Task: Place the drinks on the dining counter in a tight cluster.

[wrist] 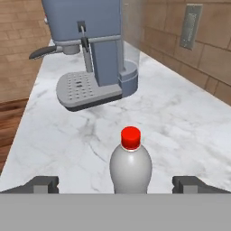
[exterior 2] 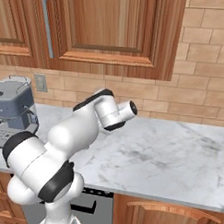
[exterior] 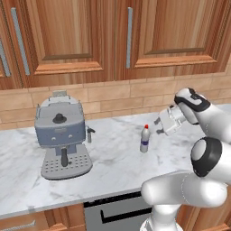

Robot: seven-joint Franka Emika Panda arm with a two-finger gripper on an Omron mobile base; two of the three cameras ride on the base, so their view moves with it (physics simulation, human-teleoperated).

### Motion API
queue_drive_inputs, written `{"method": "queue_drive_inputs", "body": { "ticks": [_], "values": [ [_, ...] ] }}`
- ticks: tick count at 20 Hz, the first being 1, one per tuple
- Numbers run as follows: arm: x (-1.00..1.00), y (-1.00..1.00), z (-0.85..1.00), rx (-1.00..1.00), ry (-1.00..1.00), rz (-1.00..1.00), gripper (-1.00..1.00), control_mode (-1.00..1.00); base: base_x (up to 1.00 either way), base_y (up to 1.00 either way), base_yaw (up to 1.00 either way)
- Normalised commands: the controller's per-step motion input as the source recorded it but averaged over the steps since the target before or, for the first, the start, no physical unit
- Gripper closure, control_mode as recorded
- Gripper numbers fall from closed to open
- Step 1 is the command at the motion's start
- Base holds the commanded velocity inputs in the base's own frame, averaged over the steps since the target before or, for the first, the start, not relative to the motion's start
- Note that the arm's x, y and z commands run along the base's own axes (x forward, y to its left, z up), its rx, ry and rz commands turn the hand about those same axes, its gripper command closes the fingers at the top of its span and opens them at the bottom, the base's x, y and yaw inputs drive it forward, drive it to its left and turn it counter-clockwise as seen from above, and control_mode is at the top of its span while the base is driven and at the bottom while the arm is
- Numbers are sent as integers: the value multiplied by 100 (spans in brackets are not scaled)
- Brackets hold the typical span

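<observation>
Cabinets [exterior: 67, 40]: wooden doors with long grey handles are hung above a tan brick wall [exterior: 113, 97].
Counter [exterior: 117, 158]: a narrow white marble top with grey veins is run along the wall; a dark appliance front [exterior: 115, 212] is set under its near edge.
Arm [exterior 2: 61, 144]: the white arm is bent up over the counter and its hand is turned sideways, towards the coffee machine.
Coffee machine [exterior: 61, 135]: a blue-grey machine is stood upright on the left part of the counter, with a grey drip tray at its foot and a wall socket [wrist: 190, 26] seen behind it.
Claw [wrist: 116, 185]: it is held spread wide, nothing pinched; one dark fingertip [wrist: 43, 184] is seen on each side of the bottle, both apart from it.
Bottle [exterior: 145, 139]: the small white bottle with red cap and blue label is stood upright on the wall counter, well apart from the coffee machine, in front of the fingertips and just beside the hand.
</observation>
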Motion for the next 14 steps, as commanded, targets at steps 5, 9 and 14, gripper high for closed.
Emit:
{"method": "queue_drive_inputs", "body": {
  "ticks": [5,9,14],
  "values": [
    [0,7,-26,0,2,0,-100,-100,0,0,0],
    [0,9,-17,0,3,-1,-100,-100,0,0,0],
    [0,9,-12,0,3,0,-100,-100,0,0,0]
  ]
}}
